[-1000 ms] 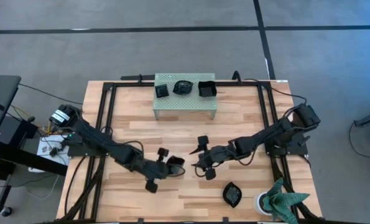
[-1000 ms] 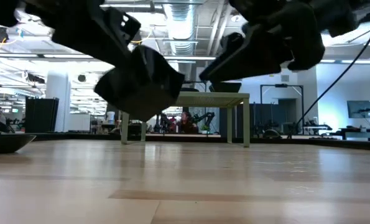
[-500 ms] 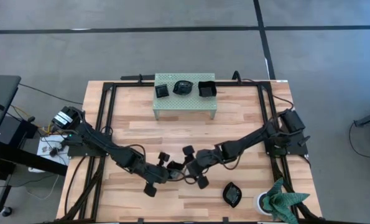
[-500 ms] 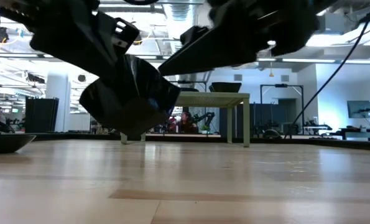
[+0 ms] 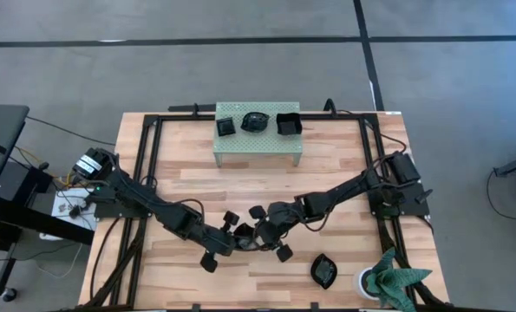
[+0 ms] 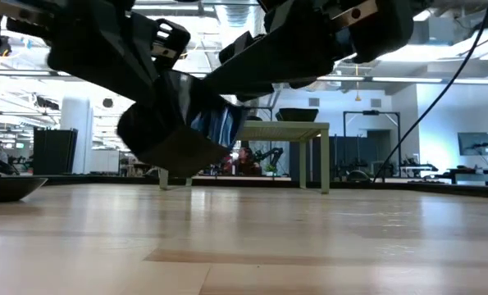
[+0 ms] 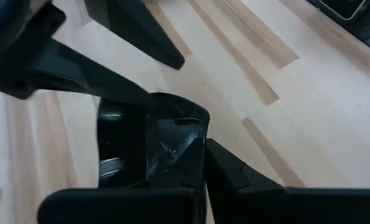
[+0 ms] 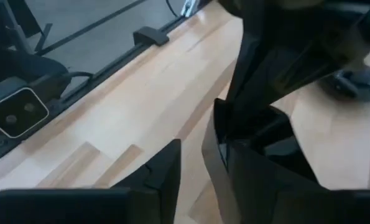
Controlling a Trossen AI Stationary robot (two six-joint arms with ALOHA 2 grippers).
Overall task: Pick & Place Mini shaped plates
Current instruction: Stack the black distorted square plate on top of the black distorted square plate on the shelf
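A glossy black square mini plate (image 7: 152, 142) hangs above the middle of the table's near half, with my left gripper (image 5: 238, 237) shut on it. My right gripper (image 5: 259, 229) has come in from the right and meets it there. Its fingers (image 8: 163, 165) are open, and the plate's edge (image 8: 217, 127) stands beside the gap between them. In the low view the plate (image 6: 182, 127) is tilted and well clear of the wood. Three more black plates (image 5: 255, 121) rest on the pale green stand (image 5: 258, 149) at the far middle. Another plate (image 5: 324, 270) lies flat at the near right. My left gripper pinches the plate's rim (image 7: 194, 163) on the side nearest its wrist, between its two fingers, slanting down from the table's left. The plate is lifted clear and tilted. My right gripper has one finger (image 7: 104, 87) lying against or just beside the plate's far edge; I cannot tell whether it touches.
A potted plant (image 5: 388, 282) stands at the near right corner. Black frame rails (image 5: 149, 165) run along the table's left and right sides. Bare wood lies between the stand and the two grippers.
My right gripper has travelled toward the table's left and slightly down, from a hand's width away up to the held plate, and has swung to face it. My left gripper has stayed in place and rolled a little, so the plate has turned slightly.
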